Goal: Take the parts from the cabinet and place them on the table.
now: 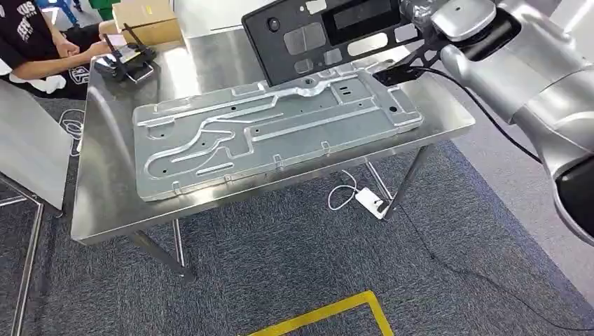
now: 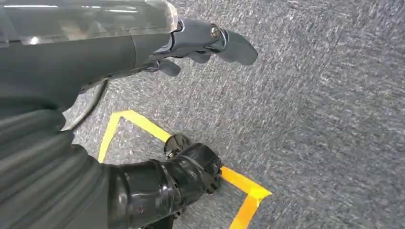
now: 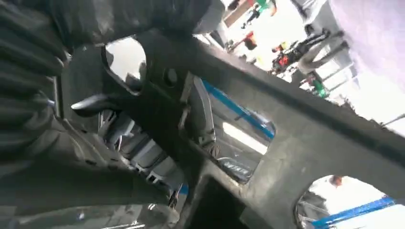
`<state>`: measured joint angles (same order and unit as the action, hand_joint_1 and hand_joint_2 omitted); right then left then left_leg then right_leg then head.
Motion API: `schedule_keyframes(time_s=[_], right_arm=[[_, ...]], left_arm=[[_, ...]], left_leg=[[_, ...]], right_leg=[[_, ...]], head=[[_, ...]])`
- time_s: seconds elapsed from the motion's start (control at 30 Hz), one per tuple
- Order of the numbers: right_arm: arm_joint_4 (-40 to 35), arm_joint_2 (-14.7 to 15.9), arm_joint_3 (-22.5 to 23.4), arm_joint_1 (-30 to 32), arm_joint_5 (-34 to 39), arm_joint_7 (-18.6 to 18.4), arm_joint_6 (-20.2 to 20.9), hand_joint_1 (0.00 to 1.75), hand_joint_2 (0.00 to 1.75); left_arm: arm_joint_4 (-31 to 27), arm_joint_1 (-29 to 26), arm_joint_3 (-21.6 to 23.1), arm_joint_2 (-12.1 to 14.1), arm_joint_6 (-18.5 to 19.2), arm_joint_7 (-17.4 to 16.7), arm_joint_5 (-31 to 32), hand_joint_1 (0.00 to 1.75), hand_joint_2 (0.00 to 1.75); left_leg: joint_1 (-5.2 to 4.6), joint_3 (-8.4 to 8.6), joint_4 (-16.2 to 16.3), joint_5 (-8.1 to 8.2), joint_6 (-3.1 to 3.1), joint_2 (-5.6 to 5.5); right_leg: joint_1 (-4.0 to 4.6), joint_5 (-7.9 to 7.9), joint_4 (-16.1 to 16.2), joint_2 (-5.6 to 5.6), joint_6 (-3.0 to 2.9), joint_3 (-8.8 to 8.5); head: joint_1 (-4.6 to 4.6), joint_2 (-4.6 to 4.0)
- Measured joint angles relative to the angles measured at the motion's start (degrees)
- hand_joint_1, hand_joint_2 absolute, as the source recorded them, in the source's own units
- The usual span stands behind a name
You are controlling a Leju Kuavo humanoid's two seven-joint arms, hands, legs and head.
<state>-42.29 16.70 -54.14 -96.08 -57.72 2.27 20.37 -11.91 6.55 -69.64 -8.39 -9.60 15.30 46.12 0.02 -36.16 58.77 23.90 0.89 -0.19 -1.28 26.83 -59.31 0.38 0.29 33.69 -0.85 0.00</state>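
Holding black panel (image 1: 329, 35) in right hand (image 1: 413, 66), tilted above table's (image 1: 105, 210) far edge, long axis parallel to silver plate (image 1: 266, 133) just below; left hand (image 2: 200, 45) hanging empty, fingers loose.

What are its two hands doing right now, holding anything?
Left hand: hangs above the carpet, holding nothing, fingers apart.
Right hand: holds the black panel over the table.
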Motion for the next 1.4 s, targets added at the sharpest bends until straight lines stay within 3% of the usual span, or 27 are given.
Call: schedule_keyframes(time_s=[0.07, 0.1, 0.2, 0.23, 0.27, 0.3, 0.37, 0.43, 0.5, 0.53, 0.57, 0.6, 0.67, 0.73, 0.77, 0.8, 0.87, 0.9, 0.97, 1.03, 1.1, 1.13, 1.2, 1.23, 1.27, 1.3, 1.4], right_arm=[[0.0, 0.1, 0.0, 0.0, 0.0, 0.0, 0.0, 1.75, 1.75], [0.0, 0.1, 0.0, -0.1, 0.0, 0.0, 0.0, 1.75, 1.75], [0.0, 0.1, 0.0, 0.0, 0.0, 0.0, 0.1, 1.75, 1.75], [0.0, 0.1, 0.0, 0.1, 0.0, 0.0, 0.2, 1.75, 1.75], [0.0, 0.0, 0.0, 0.2, 0.0, 0.0, 0.2, 1.75, 1.75], [0.1, 0.0, 0.0, 0.2, 0.0, 0.0, 0.3, 1.75, 1.75], [0.1, 0.0, 0.0, 0.1, -0.1, 0.0, 0.3, 1.75, 1.75], [0.2, -0.2, 0.0, -0.1, -0.1, 0.0, 0.3, 1.75, 1.75], [0.2, -0.6, 0.0, 0.0, -0.1, 0.1, 0.4, 1.75, 1.75], [0.3, -0.6, 0.0, 0.0, -0.1, 0.1, 0.5, 1.75, 1.75], [0.2, -0.6, 0.0, 0.0, -0.2, 0.1, 0.4, 1.75, 1.75], [0.2, -0.7, 0.0, 0.0, -0.2, 0.1, 0.4, 1.75, 1.75], [0.4, -0.7, 0.0, -0.2, -0.2, 0.0, 0.4, 1.75, 1.75], [0.4, -0.7, 0.0, 0.1, -0.2, 0.2, 0.4, 1.75, 1.75], [0.4, -0.7, 0.0, 0.3, -0.2, 0.2, 0.2, 1.75, 1.75], [0.4, -0.7, 0.0, 0.4, -0.2, 0.3, 0.2, 1.75, 1.75], [0.4, -0.6, 0.0, 0.5, 0.0, 0.5, -0.1, 1.75, 1.75], [0.4, -0.5, 0.0, 0.5, 0.0, 0.5, -0.2, 1.75, 1.75], [0.5, -0.1, 0.1, 0.4, 0.1, 0.6, -0.4, 1.75, 1.75], [0.5, 0.2, 0.1, 0.8, 0.1, 0.8, -0.4, 1.75, 1.75], [0.5, 0.7, 0.1, 0.9, 0.1, 0.8, -0.5, 1.75, 1.75], [0.5, 0.9, 0.2, 0.8, 0.1, 0.8, -0.6, 1.75, 1.75], [0.6, 1.2, 0.4, 1.1, 0.1, 0.8, -1.1, 1.75, 1.75], [0.6, 1.4, 0.5, 1.4, 0.1, 0.9, -1.4, 1.75, 1.75], [0.6, 1.6, 0.5, 1.9, 0.1, 0.9, -1.5, 1.75, 1.75], [0.6, 1.7, 0.5, 2.3, 0.1, 1.0, -1.5, 1.75, 1.75], [0.7, 2.6, 0.6, 2.6, 0.1, 1.1, -1.6, 1.75, 1.75]], left_arm=[[0.0, -0.2, 0.0, 0.0, 0.0, 0.0, 0.1, 0.0, 1.75], [0.0, -0.3, 0.0, 0.0, -0.1, 0.0, 0.1, 0.0, 1.75], [0.0, 0.0, 0.0, 0.0, -0.1, 0.0, 0.1, 0.0, 1.75], [0.0, 0.0, 0.0, 0.0, -0.1, 0.0, 0.1, 0.0, 1.75], [0.0, 0.0, 0.0, 0.0, -0.1, 0.0, 0.1, 0.0, 1.75], [0.0, -0.1, -0.1, 0.0, -0.1, 0.0, 0.1, 0.0, 1.75], [0.0, -0.3, -0.1, 0.0, -0.1, 0.0, 0.2, 0.0, 1.75], [0.0, 0.0, -0.1, -0.1, 0.0, 0.1, 0.2, 0.0, 1.75], [0.0, -0.1, -0.2, -0.1, 0.1, 0.2, 0.2, 0.0, 1.75], [0.0, 0.1, -0.2, 0.0, 0.1, 0.2, 0.2, 0.0, 1.75], [0.0, 0.1, -0.2, 0.0, 0.1, 0.3, 0.2, 0.0, 1.75], [0.0, -0.1, -0.2, -0.1, 0.2, 0.3, 0.2, 0.0, 1.75], [0.0, 0.0, -0.2, -0.2, 0.2, 0.3, 0.2, 0.0, 1.75], [0.0, -0.1, -0.3, 0.0, 0.2, 0.3, 0.2, 0.0, 1.75], [0.0, -0.1, -0.3, 0.0, 0.2, 0.3, 0.3, 0.0, 1.75], [0.0, -0.2, -0.4, 0.0, 0.2, 0.4, 0.3, 0.0, 1.75], [0.0, -0.2, -0.4, 0.0, 0.2, 0.5, 0.3, 0.0, 1.75], [0.0, -0.2, -0.4, 0.0, 0.2, 0.5, 0.3, 0.0, 1.75], [0.0, -0.1, -0.5, 0.0, 0.2, 0.5, 0.4, 0.0, 1.75], [0.0, -0.1, -0.5, 0.0, 0.2, 0.5, 0.6, 0.0, 1.75], [0.0, -0.2, -0.5, 0.0, 0.1, 0.5, 0.7, 0.0, 1.75], [0.0, -0.2, -0.5, 0.0, 0.0, 0.5, 0.8, 0.0, 1.75], [0.0, -0.1, -0.5, 0.0, -0.1, 0.5, 0.9, 0.0, 1.75], [0.0, 0.0, -0.6, 0.0, -0.2, 0.5, 0.9, 0.0, 1.75], [0.0, 0.0, -0.7, 0.0, -0.2, 0.5, 0.9, 0.0, 1.75], [0.0, 0.0, -0.7, 0.0, -0.3, 0.5, 1.0, 0.0, 1.75], [0.0, -0.2, -1.0, -0.1, -0.4, 0.5, 1.0, 0.0, 1.75]], left_leg=[[0.65, 1.05, -1.5, -0.28, 0.62, 0.19], [0.52, 1.57, -1.8, -0.19, 0.94, 0.19], [0.37, 1.91, -1.7, 0.36, 1.77, 0.2], [0.32, 2.03, -1.6, 0.56, 1.85, 0.16], [0.31, 2.25, -1.4, 0.87, 1.81, 0.01], [0.3, 2.56, -1.2, 1.26, 1.75, -0.15], [0.23, 3.28, -0.5, 2.34, 1.51, -0.32], [-0.14, 2.98, 0.3, 3.02, 1.06, -0.33], [0.1, 2.79, 0.0, 2.99, 0.66, -0.28], [0.1, 3.01, -0.2, 2.96, 0.44, -0.23], [-0.23, 2.96, -0.1, 3.52, 0.11, -0.25], [-0.06, 2.88, 0.8, 4.13, -0.16, -0.25], [0.36, -0.92, 8.2, 7.34, -0.75, -0.12], [0.68, -6.06, 16.7, 9.59, -1.26, -0.13], [0.77, -7.03, 17.3, 8.65, -1.41, -0.12], [0.87, -6.51, 15.2, 6.43, -1.48, -0.1], [1.03, -2.3, 4.9, -0.04, -1.37, -0.03], [1.04, -0.6, 0.6, -1.2, -1.19, -0.01], [0.5, 0.37, -0.5, -0.09, -0.68, -0.1], [0.29, 0.15, -0.3, 0.14, -0.24, -0.14], [0.79, 1.21, -1.5, -0.17, 0.54, 0.11], [0.74, 1.47, -1.7, 0.0, 1.0, 0.09], [0.64, 1.68, -1.6, 0.34, 1.58, 0.11], [0.57, 1.81, -1.6, 0.51, 1.77, 0.1], [0.47, 2.09, -1.5, 0.79, 1.81, 0.04], [0.42, 2.41, -1.3, 1.1, 1.8, -0.06], [0.14, 3.56, -0.6, 2.58, 1.59, -0.36]], right_leg=[[-0.08, 0.74, -0.2, -0.08, 0.76, -0.15], [0.06, 1.66, -2.1, -0.14, 0.78, 0.54], [0.07, 6.48, -15.1, -0.1, 1.01, 7.92], [0.03, 6.53, -17.7, -0.11, 1.08, 9.78], [-0.01, 5.24, -17.6, -0.13, 1.06, 10.48], [-0.01, 2.53, -14.7, -0.15, 0.95, 9.69], [0.08, -4.01, -4.3, -0.18, 0.42, 5.45], [0.72, -3.37, -1.2, -0.27, 0.14, 3.73], [0.94, -2.87, -1.1, -0.05, -0.14, 3.91], [0.92, -2.83, -0.9, 0.0, -0.31, 3.93], [-0.13, -2.99, -0.1, 0.03, -0.67, 3.18], [0.06, -2.92, 0.3, -0.16, -0.81, 2.67], [-0.02, -2.66, 0.4, -0.25, -1.33, 2.21], [-0.02, -2.23, 0.4, -0.16, -1.45, 1.87], [-0.07, -2.02, 0.4, -0.07, -1.39, 1.62], [-0.16, -1.74, 0.4, -0.01, -1.28, 1.24], [-0.34, -1.06, 0.3, 0.03, -0.86, 0.31], [-0.37, -0.69, 0.3, -0.02, -0.54, -0.04], [-0.12, -0.73, 0.3, 0.09, 0.01, 0.4], [-0.1, -0.72, 0.7, 0.08, 0.73, 0.22], [-0.28, 0.03, 0.1, -0.02, 1.27, 0.26], [-0.27, 1.49, -2.6, -0.16, 1.26, 1.43], [-0.08, 5.23, -12.0, -0.11, 1.49, 6.5], [-0.08, 6.12, -15.4, -0.12, 1.58, 8.57], [-0.07, 5.81, -17.8, -0.12, 1.53, 10.52], [-0.06, 4.25, -16.8, -0.13, 1.43, 10.55], [0.12, -4.76, -2.6, -0.19, 0.49, 5.02]], head=[[0.02, 0.0], [0.07, -0.02], [0.04, 0.0], [0.04, -0.02], [0.07, 0.0], [0.04, 0.0], [0.07, 0.0], [0.09, 0.0], [0.11, 0.0], [0.04, 0.0], [0.04, -0.02], [0.07, 0.0], [0.04, 0.0], [0.02, -0.02], [0.02, 0.0], [0.0, 0.0], [0.0, 0.0], [0.02, 0.0], [0.02, 0.0], [0.02, -0.02], [0.07, 0.0], [0.04, 0.0], [0.07, 0.0], [0.07, -0.02], [0.04, -0.02], [0.05, 0.0], [0.07, -0.02]])
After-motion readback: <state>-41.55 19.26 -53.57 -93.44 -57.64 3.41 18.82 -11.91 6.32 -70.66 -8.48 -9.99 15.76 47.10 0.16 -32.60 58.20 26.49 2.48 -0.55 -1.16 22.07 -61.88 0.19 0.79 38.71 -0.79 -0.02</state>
